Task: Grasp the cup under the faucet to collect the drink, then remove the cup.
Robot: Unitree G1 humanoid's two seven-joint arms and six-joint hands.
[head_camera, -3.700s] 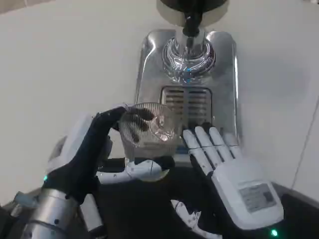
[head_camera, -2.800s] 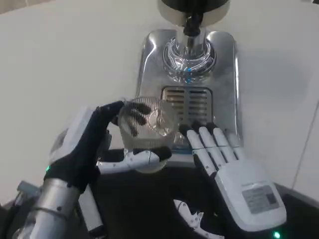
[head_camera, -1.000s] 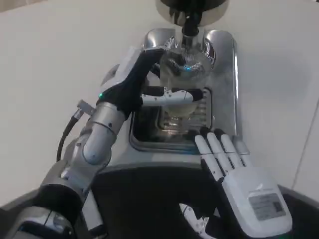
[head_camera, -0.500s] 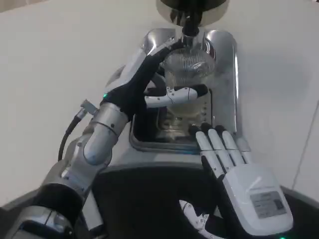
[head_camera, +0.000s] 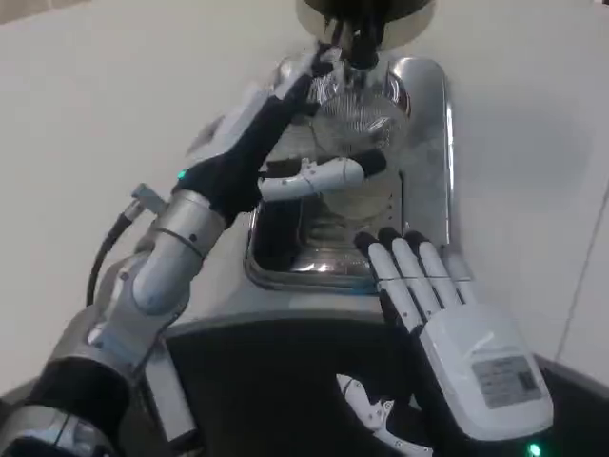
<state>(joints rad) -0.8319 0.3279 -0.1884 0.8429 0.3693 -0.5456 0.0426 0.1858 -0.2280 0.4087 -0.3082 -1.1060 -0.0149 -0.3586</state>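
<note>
White table: one cup on the drip tray under one faucet, right hand spread, empty.

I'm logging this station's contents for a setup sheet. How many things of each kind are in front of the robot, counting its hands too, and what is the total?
Clear ribbed plastic cup: 1
Dark faucet spout on the dispenser: 1
Shiny steel drip tray: 1
Robot hands: 2, the left hand open beside the cup, the right hand flat at the tray's front edge
Total: 5

Even bright light, slight blur (steel glare).
</note>
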